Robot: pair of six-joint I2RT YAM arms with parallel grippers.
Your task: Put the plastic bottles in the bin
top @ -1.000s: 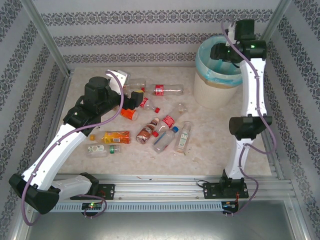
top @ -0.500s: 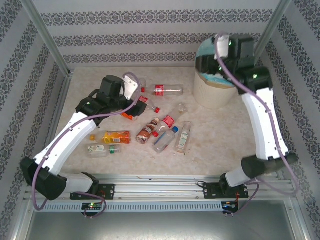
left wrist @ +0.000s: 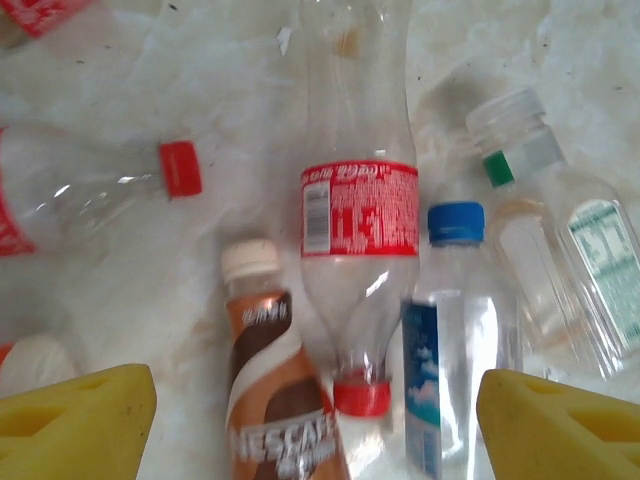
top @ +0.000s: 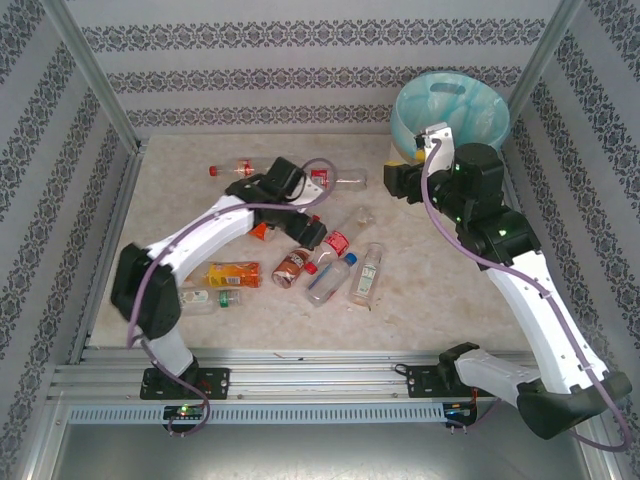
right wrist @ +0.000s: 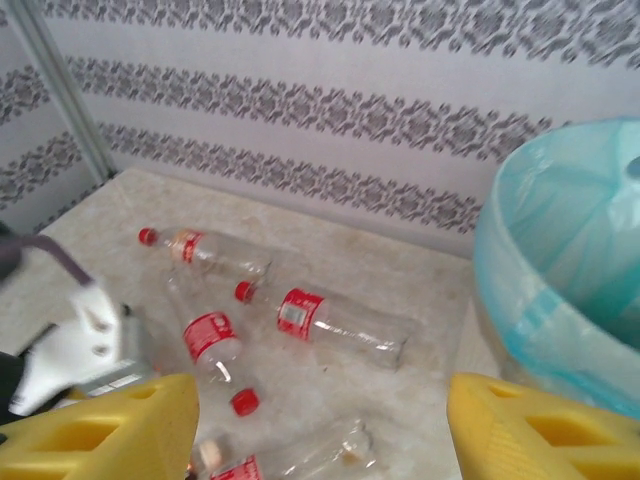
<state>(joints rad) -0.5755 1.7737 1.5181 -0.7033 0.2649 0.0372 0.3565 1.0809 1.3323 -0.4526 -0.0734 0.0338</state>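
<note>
Claw point(left wrist: 318, 425) of left arm point(top: 200, 232) above bottles point(left wrist: 360, 215)

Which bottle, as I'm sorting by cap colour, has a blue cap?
The clear bottle with a blue-and-white label, lying between the red-labelled bottle and the clear-capped one in the left wrist view. Its neighbours' caps are red, cream and clear.

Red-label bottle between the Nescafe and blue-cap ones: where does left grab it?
Left gripper from above, jaws across the red-label bottle on the clear body beyond its label. It lies flat; the Nescafe bottle and blue-cap bottle crowd its neck end, so room is likely only beyond the label.
</note>
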